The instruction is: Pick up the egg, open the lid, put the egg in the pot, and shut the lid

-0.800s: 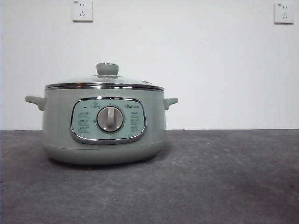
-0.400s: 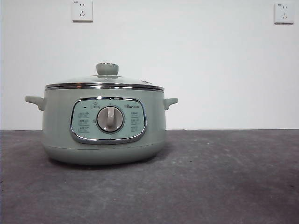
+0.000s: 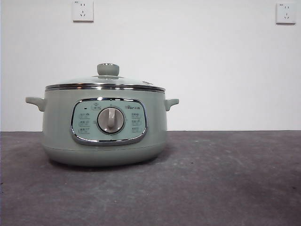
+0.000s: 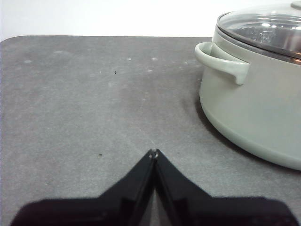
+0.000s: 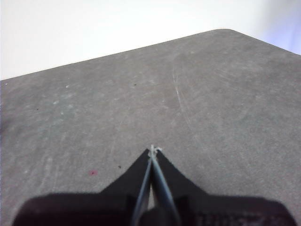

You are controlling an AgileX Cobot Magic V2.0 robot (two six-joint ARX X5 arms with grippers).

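The pale sage-green pot (image 3: pixel 104 127) stands on the dark table, left of centre in the front view, its silver dial (image 3: pixel 111 120) facing the camera. The glass lid (image 3: pixel 105 84) with its green knob (image 3: pixel 107 69) sits shut on the pot. The egg is not in view. The left wrist view shows my left gripper (image 4: pixel 153 153) shut and empty above bare table, apart from the pot (image 4: pixel 256 108) and its side handle (image 4: pixel 222 61). My right gripper (image 5: pixel 152 150) is shut and empty over bare table. Neither arm shows in the front view.
The grey table (image 3: pixel 225 179) stretches to the right of the pot. A white wall with two sockets (image 3: pixel 83 10) (image 3: pixel 285 12) stands behind. The table's rounded far corners show in both wrist views.
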